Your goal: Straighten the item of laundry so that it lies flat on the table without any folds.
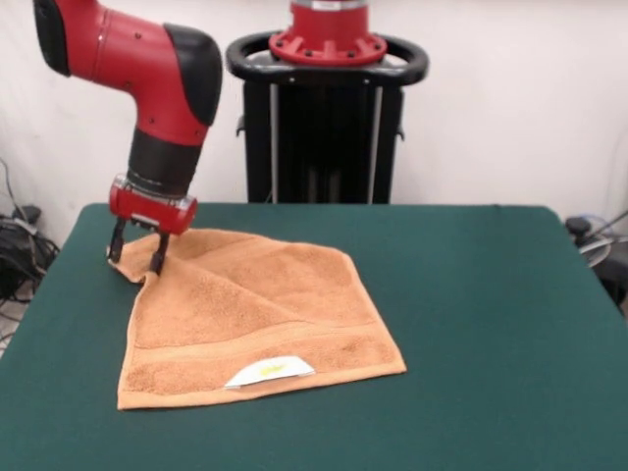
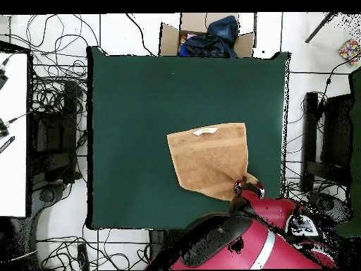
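The orange-tan towel (image 1: 255, 304) lies on the left half of the green table (image 1: 491, 324), with its white tag (image 1: 270, 371) at the near edge. It is mostly spread out. A diagonal crease runs from its far left corner, and that corner is bunched. My gripper (image 1: 135, 257) stands at that corner, open, with its fingertips (image 1: 157, 263) down on either side of the bunched cloth. In the overhead view the towel (image 2: 211, 159) sits near the table's bottom right, and my gripper (image 2: 248, 188) is at its lower right corner.
The black robot pedestal (image 1: 324, 128) stands behind the table's far edge. A cardboard box with cloths (image 2: 208, 39) sits beyond the table's top edge in the overhead view. Cables and equipment (image 2: 49, 106) lie on the floor to the left.
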You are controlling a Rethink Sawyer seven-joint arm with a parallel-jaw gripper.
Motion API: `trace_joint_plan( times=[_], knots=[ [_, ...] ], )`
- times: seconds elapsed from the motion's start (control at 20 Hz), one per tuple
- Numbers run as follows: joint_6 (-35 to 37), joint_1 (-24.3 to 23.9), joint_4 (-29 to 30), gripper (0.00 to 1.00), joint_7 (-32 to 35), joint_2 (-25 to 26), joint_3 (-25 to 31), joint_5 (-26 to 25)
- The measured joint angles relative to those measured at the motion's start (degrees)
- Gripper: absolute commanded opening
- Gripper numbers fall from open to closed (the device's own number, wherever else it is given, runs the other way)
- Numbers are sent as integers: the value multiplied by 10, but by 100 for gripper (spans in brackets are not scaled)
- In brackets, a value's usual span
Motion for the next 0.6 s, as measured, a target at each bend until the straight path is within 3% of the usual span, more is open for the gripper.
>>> trace_joint_plan(
  times=[0.6],
  knots=[
    [156, 49, 34, 100, 0, -69, 68, 84]
  ],
)
